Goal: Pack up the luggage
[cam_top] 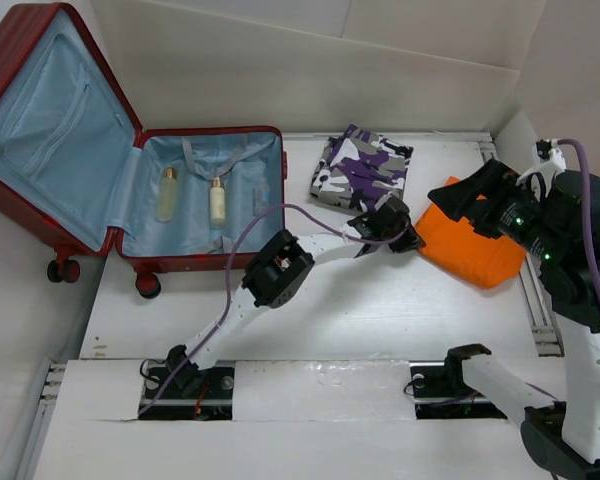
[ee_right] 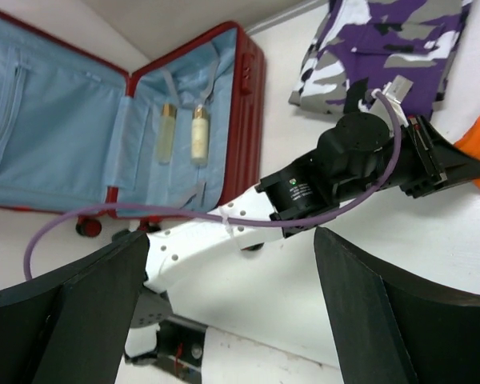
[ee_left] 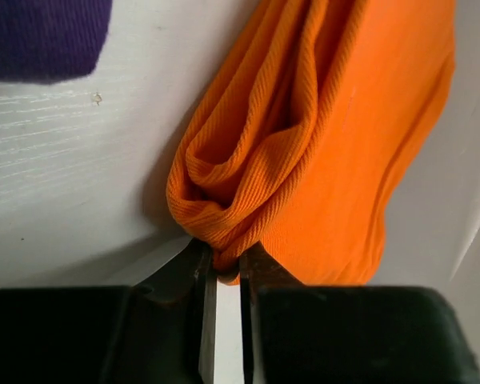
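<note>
In the wrist view alone, left gripper (ee_left: pixel 224 270) pinches orange cloth (ee_left: pixel 320 144).

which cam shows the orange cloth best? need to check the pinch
Left wrist. The orange cloth is large mid-frame, ribbing and folds sharp, its bunched edge pinched in the shut left end effector. Top external shows most of it, but small and far. Right wrist catches only a sliver at the frame's right edge.

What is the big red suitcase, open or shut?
Open. The luggage has its lid raised, blue lining showing, and two bottles lying inside.
</note>
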`<move>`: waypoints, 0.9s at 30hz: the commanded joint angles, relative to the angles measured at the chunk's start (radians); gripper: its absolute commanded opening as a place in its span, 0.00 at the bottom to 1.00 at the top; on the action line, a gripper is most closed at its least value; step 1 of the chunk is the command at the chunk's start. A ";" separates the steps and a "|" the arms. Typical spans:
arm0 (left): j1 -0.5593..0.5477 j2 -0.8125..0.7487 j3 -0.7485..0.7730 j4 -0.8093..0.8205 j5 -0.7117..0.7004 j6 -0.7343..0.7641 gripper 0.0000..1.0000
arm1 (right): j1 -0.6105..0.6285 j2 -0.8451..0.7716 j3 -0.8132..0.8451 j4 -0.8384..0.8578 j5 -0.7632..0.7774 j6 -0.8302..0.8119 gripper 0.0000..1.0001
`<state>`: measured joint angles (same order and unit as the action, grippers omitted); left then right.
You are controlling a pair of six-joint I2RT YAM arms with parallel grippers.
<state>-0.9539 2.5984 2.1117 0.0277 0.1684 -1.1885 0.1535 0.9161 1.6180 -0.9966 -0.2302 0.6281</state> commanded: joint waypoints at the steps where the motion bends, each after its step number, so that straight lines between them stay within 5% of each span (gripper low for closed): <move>1: -0.009 -0.113 -0.174 0.009 -0.044 0.022 0.00 | 0.044 -0.011 -0.023 0.003 -0.012 -0.039 0.90; 5: -0.009 -0.337 -0.487 0.026 -0.084 0.136 0.00 | 0.067 -0.040 -0.079 0.024 0.008 -0.048 0.90; 10: 0.039 -0.587 -0.703 -0.090 -0.187 0.274 0.00 | 0.077 -0.060 -0.177 0.094 -0.014 -0.048 0.90; 14: 0.075 -0.627 -0.645 -0.211 -0.288 0.386 0.00 | 0.077 -0.069 -0.246 0.134 -0.037 -0.048 0.90; 19: 0.127 -0.503 -0.391 -0.354 -0.385 0.411 0.00 | 0.086 -0.069 -0.282 0.148 -0.037 -0.039 0.91; 23: 0.188 -0.539 -0.473 -0.344 -0.348 0.359 0.02 | 0.086 -0.095 -0.325 0.128 0.002 -0.060 0.93; 27: 0.173 -0.687 -0.616 -0.304 -0.369 0.385 0.54 | 0.086 -0.126 -0.362 0.119 0.025 -0.080 0.94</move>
<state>-0.7830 2.0651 1.5543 -0.2707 -0.1410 -0.8101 0.2306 0.8169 1.2629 -0.9108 -0.2321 0.5789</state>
